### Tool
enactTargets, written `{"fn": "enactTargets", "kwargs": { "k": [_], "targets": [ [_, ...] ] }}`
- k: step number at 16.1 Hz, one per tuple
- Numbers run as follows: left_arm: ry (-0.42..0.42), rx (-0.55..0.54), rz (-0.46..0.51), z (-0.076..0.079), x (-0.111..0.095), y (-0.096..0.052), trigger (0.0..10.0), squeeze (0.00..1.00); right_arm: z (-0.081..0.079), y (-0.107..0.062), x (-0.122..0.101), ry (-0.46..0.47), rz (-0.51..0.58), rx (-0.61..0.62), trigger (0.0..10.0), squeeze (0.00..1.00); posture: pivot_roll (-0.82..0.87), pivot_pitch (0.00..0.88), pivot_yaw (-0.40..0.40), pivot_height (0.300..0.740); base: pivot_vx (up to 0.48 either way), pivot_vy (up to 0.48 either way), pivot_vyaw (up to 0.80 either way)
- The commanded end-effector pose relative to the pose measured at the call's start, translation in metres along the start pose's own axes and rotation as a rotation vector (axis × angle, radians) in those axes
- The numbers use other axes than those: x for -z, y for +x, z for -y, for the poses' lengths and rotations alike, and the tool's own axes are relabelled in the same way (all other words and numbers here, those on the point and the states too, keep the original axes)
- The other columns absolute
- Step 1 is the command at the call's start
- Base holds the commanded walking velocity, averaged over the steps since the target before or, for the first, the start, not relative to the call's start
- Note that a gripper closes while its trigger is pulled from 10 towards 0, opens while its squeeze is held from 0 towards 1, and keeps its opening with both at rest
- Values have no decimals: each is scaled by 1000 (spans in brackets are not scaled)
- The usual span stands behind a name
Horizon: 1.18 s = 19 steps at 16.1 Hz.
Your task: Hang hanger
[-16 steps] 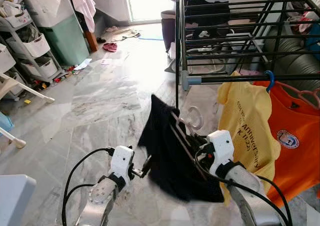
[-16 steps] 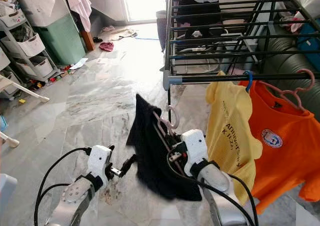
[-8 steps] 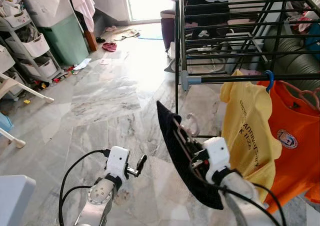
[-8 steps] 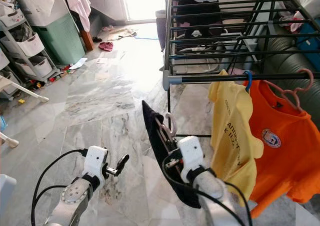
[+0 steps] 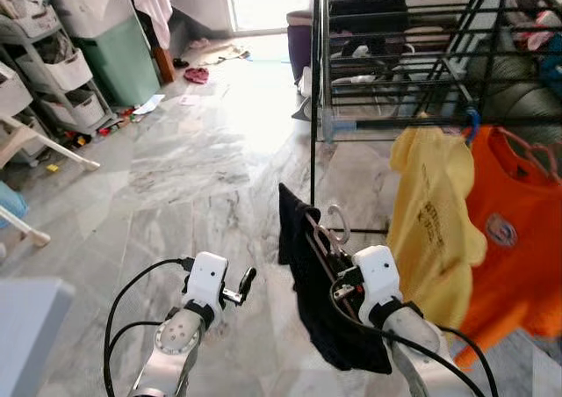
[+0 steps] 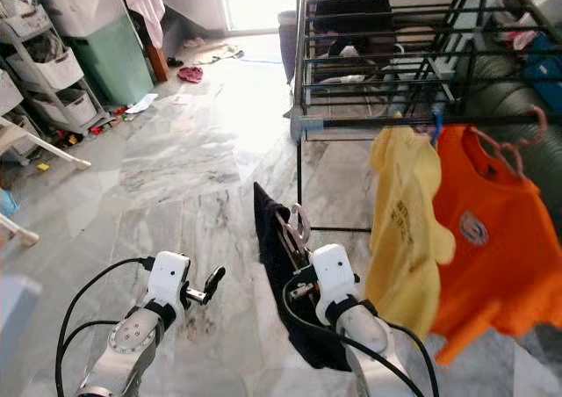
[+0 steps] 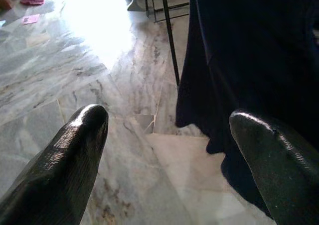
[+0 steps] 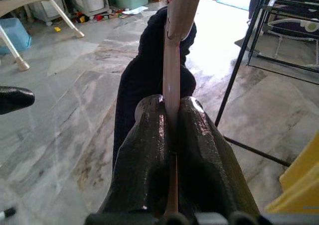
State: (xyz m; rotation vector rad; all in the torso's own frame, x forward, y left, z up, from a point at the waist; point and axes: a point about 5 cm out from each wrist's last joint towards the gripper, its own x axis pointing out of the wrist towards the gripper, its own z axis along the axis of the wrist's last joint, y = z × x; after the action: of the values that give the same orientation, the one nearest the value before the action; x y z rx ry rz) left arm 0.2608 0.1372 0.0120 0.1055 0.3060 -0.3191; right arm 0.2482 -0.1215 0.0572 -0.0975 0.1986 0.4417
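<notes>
My right gripper (image 5: pixel 332 258) is shut on a pale pink hanger (image 8: pixel 172 85) that carries a dark navy garment (image 5: pixel 316 300). The hanger's hook (image 5: pixel 338 226) points up, below and left of the black drying rack's front rail (image 5: pixel 395 123). On that rail hang a yellow shirt (image 5: pixel 435 212) and an orange shirt (image 5: pixel 518 239). My left gripper (image 5: pixel 244 285) is open, low over the marble floor to the left of the garment, with nothing between its fingers (image 7: pixel 75 155).
The drying rack (image 6: pixel 395 54) fills the upper right, with a dark sofa behind it. Shelving with white bins (image 5: pixel 61 81) and a green cabinet (image 5: pixel 123 59) line the left wall. A white chair leg (image 5: pixel 53 155) and scattered items lie on the floor.
The view has tilted and shifted. My right gripper with the hanger and garment has come slightly lower and nearer; the left gripper stays about where it was.
</notes>
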Motion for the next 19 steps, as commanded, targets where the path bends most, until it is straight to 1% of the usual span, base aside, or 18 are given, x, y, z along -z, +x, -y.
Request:
{"fn": "enactTargets", "kwargs": {
  "k": [1, 6, 10, 13, 14, 15, 16, 17, 18, 19],
  "targets": [
    [13, -4, -29, -3, 5, -1, 10000, 0, -2, 4, -10, -13, 53, 2, 10000, 0, -172, 0, 109, 740, -307, 0, 0],
    [24, 5, -28, -3, 3, 0, 10000, 0, -1, 5, -9, -8, 51, 13, 10000, 0, -172, 0, 112, 740, -319, 0, 0],
    [26, 5, -28, -3, 3, 1, 10000, 0, 9, 8, -8, 9, 33, 87, 10000, 0, -169, 0, 111, 740, -324, 0, 0],
    [26, 2, -27, -3, 3, 1, 10000, 0, 8, 10, -8, 23, 20, 77, 10000, 0, -165, 0, 110, 740, -324, 0, 0],
    [25, 0, -26, -3, 3, 1, 10000, 0, 8, 10, -8, 17, 20, 80, 10000, 0, -165, 0, 111, 740, -326, 0, 0],
    [25, -3, -26, -2, 3, 1, 10000, 0, 7, 10, -8, -24, 15, 75, 10000, 0, -164, 0, 112, 740, -326, 0, 0],
    [23, -4, -27, -2, 3, 1, 10000, 0, 5, 10, -9, -29, 19, 66, 10000, 0, -164, 0, 112, 740, -322, 0, 0],
    [21, -3, -29, -1, 4, 1, 10000, 0, 0, 11, -10, -78, 39, 30, 10000, 0, -163, 0, 111, 740, -330, 0, 0],
    [20, -3, -33, -1, 5, 0, 10000, 0, -2, 10, -9, -87, 33, 1, 10000, 0, -165, 0, 109, 740, -349, 0, 0],
    [20, -4, -34, -1, 5, 0, 10000, 0, -1, 10, -9, -104, 31, 4, 10000, 0, -165, 0, 109, 740, -352, 0, 0]
  ]
}}
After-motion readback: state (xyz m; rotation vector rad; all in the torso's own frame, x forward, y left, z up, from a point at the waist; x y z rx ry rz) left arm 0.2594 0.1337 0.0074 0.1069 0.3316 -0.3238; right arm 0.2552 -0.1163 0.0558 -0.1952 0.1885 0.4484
